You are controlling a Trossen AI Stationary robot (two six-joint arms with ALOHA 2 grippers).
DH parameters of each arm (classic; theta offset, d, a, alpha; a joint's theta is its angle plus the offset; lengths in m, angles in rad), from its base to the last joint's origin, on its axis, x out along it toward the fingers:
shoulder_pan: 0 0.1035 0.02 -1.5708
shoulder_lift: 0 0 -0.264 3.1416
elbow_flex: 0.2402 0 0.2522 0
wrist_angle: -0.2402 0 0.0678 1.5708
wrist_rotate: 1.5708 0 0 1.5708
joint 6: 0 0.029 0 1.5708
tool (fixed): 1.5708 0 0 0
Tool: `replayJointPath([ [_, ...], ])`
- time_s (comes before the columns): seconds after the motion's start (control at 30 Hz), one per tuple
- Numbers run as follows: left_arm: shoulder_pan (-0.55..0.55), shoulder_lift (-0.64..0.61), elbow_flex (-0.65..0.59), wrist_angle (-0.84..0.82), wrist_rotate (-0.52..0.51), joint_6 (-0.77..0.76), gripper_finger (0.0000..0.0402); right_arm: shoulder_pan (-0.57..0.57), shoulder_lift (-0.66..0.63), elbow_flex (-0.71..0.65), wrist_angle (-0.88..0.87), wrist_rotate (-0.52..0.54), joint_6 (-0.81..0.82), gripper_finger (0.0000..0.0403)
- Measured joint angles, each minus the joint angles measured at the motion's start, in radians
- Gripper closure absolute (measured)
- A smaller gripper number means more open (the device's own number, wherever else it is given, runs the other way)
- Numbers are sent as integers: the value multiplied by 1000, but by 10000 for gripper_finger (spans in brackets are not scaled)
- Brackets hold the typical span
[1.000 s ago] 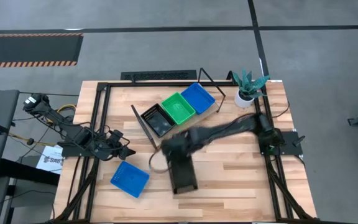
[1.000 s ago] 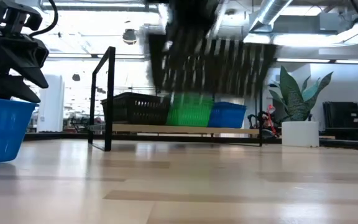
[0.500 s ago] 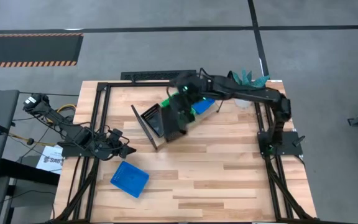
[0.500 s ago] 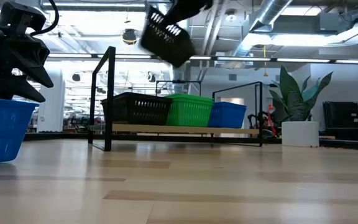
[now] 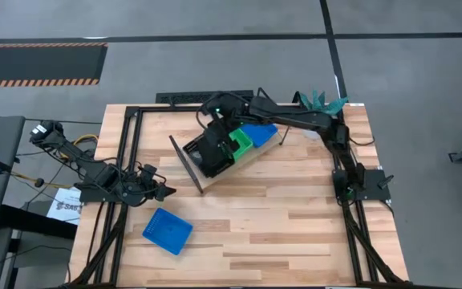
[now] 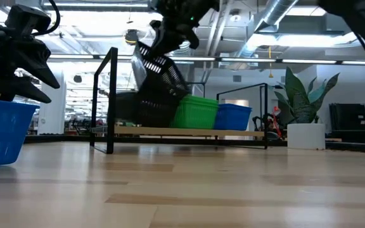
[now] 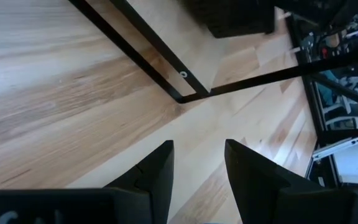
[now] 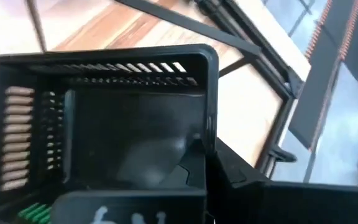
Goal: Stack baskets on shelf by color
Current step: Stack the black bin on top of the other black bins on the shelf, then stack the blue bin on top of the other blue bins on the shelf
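Observation:
My right gripper (image 6: 173, 28) is shut on a black basket (image 6: 160, 76) and hangs it tilted over the left end of the shelf (image 6: 189, 132). On the shelf stand a black basket (image 6: 122, 109), a green basket (image 5: 235, 143) and a blue basket (image 5: 257, 131) in a row. Another blue basket (image 5: 167, 231) rests on its bottom on the table, near the left front. Just beyond it my left gripper (image 7: 197, 149) stands open over bare wood with nothing between its fingers. My right gripper holds the black basket by one side wall (image 8: 209, 118), with one finger (image 8: 191, 162) inside the basket; the outer finger is hidden by the wall. It comes slanting down from above. The basket hangs tipped; whether its low end touches the shelf's black basket I cannot tell.
The shelf's black wire end frames (image 5: 184, 164) rise at both ends of the board. A white plant pot (image 5: 318, 124) stands at the table's far right. Black frame bars (image 5: 127, 160) run along the table's edges. Bare wood lies across the near middle and right.
My right gripper has carried the black basket from the middle of the table toward the far edge and upward, to the shelf's left end, rolling its wrist. The basket has turned in the air and is steeply tipped. The left arm has kept its place.

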Motion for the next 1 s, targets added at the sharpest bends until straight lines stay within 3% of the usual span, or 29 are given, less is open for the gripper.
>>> replayJointPath([
  [0.27, 1, 0, 0, 0, -28, -15, 271, 2, 30, 18, -5, 6, -119, 389],
  [0.6, 1, 0, 0, 0, -57, -15, 271, 3, 34, 18, 4, 9, -173, 343],
  [1.0, 1, 0, 0, 0, -69, -22, 271, 7, 23, 17, 58, 24, -119, 208],
])
